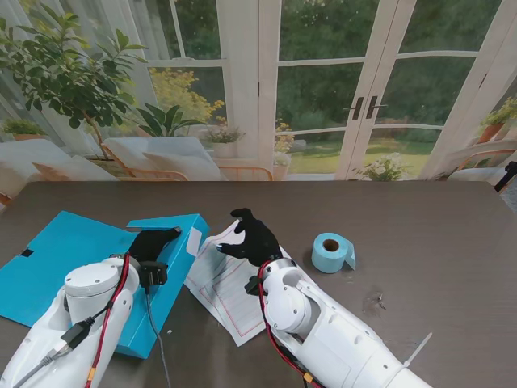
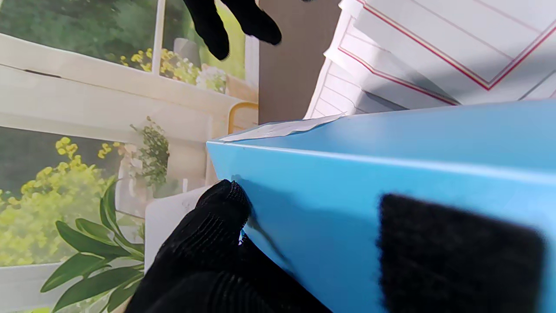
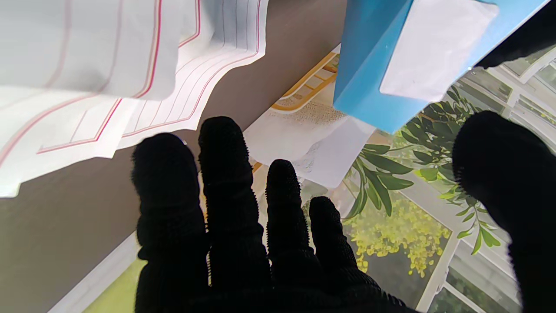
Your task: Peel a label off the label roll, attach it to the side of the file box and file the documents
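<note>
The blue file box (image 1: 97,267) lies open at the table's left, with a white label (image 1: 194,240) stuck on its side wall. My left hand (image 1: 153,244) is closed over the box's upper edge; in the left wrist view a fingertip (image 2: 226,204) presses the blue panel (image 2: 391,148). My right hand (image 1: 254,237) hovers open, fingers spread, over the far end of the documents (image 1: 230,291). The right wrist view shows the label (image 3: 434,48) on the box (image 3: 365,74) and the red-lined sheets (image 3: 87,65). The blue label roll (image 1: 329,252) stands to the right.
The box's open lid (image 1: 48,259) spreads toward the table's left edge. A black fastening patch (image 2: 456,256) sits on the blue panel. Glass doors, chairs and plants stand beyond the table's far edge (image 1: 258,184).
</note>
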{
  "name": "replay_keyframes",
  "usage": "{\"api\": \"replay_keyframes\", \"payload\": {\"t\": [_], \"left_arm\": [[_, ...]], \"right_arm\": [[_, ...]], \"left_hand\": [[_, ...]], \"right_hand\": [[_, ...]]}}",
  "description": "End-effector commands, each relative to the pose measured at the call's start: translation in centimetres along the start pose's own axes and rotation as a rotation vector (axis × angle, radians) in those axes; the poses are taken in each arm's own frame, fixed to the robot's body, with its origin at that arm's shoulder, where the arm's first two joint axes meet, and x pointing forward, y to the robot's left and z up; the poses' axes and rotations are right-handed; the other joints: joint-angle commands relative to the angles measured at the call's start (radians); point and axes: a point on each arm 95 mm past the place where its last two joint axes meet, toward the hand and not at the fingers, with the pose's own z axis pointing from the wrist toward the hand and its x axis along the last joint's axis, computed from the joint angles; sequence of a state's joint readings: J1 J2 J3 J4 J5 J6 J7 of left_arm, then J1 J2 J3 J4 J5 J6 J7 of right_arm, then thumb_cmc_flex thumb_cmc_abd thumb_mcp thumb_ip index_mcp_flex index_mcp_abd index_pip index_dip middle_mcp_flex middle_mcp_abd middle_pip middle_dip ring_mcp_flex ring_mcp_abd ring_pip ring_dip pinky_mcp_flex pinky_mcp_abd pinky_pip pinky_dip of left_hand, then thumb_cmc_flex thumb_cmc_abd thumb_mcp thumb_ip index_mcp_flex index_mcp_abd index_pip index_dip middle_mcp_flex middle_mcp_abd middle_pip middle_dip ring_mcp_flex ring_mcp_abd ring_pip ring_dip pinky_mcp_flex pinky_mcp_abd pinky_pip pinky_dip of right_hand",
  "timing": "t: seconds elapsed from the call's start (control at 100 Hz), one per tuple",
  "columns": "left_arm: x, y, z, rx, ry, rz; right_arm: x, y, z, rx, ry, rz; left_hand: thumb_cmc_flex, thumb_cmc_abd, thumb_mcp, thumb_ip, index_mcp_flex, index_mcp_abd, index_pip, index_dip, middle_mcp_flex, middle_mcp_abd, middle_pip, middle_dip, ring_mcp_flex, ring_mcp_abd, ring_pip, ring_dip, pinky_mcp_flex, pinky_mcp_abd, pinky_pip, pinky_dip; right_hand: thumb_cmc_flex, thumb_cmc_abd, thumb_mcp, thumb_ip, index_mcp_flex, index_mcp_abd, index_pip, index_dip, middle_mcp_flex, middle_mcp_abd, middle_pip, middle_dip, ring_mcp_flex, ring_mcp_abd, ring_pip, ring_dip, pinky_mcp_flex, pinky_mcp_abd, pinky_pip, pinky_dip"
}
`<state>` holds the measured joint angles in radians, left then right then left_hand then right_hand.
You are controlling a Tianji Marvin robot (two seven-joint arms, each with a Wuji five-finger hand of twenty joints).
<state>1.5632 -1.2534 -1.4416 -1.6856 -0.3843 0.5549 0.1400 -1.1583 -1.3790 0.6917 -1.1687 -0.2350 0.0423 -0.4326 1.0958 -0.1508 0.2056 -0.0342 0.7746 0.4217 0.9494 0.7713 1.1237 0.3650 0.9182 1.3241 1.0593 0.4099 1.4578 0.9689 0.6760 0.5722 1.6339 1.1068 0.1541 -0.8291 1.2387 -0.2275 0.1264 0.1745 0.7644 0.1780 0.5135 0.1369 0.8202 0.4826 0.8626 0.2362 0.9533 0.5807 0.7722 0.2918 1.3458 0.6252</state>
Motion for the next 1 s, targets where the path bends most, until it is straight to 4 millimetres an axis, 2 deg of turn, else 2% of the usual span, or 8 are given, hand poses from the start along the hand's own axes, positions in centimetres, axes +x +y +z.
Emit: {"api": "replay_keyframes", "payload": {"t": [0.0,0.68,0.78,0.99], "left_arm": [[-0.2,0.2,0.3,-0.004,-0.005,-0.009],[-2.3,-1.5,2.6,0.096,-0.100,0.072],[-2.6,-1.6,3.0,0.101,-0.117,0.086],[-3.5,-1.6,3.6,0.118,-0.144,0.100]], "right_arm": [[-0.2,0.1,-0.3,0.012,0.007,-0.004],[-2.5,1.4,-1.1,0.013,-0.018,0.020],[-2.7,1.5,-1.2,0.011,-0.025,0.028],[-3.1,1.5,-1.3,0.013,-0.030,0.033]], "left_hand": [[0.050,0.024,0.020,0.039,0.005,0.019,0.018,0.005,-0.007,0.000,-0.002,0.009,0.011,-0.006,0.042,0.013,-0.020,0.014,-0.009,0.021],[0.057,0.028,0.012,0.034,-0.001,0.017,0.009,-0.006,-0.022,0.008,-0.023,0.001,-0.010,0.015,0.010,0.013,-0.058,0.016,-0.046,0.018],[0.061,0.028,0.007,0.032,-0.002,0.017,0.003,-0.011,-0.028,0.015,-0.040,-0.009,-0.024,0.027,-0.014,0.011,-0.076,0.017,-0.065,0.014],[0.088,0.032,-0.022,0.026,-0.005,0.014,-0.045,-0.044,-0.060,0.046,-0.142,-0.074,-0.089,0.097,-0.151,0.004,-0.166,0.028,-0.156,-0.003]], "right_hand": [[-0.001,0.031,-0.020,0.012,0.004,-0.025,0.009,0.012,0.018,-0.022,0.002,-0.007,-0.001,-0.008,-0.008,0.000,-0.416,-0.032,-0.005,0.023],[0.007,0.040,-0.020,0.015,0.027,-0.016,0.001,0.022,0.022,-0.019,-0.002,-0.004,-0.006,-0.008,-0.012,0.000,-0.421,-0.034,-0.016,0.016],[0.008,0.040,-0.018,0.015,0.028,-0.016,0.001,0.023,0.022,-0.018,-0.002,-0.004,-0.006,-0.007,-0.012,0.000,-0.422,-0.034,-0.016,0.015],[0.010,0.043,-0.018,0.016,0.029,-0.016,0.001,0.026,0.021,-0.018,-0.003,-0.004,-0.007,-0.006,-0.012,0.000,-0.422,-0.034,-0.016,0.015]]}}
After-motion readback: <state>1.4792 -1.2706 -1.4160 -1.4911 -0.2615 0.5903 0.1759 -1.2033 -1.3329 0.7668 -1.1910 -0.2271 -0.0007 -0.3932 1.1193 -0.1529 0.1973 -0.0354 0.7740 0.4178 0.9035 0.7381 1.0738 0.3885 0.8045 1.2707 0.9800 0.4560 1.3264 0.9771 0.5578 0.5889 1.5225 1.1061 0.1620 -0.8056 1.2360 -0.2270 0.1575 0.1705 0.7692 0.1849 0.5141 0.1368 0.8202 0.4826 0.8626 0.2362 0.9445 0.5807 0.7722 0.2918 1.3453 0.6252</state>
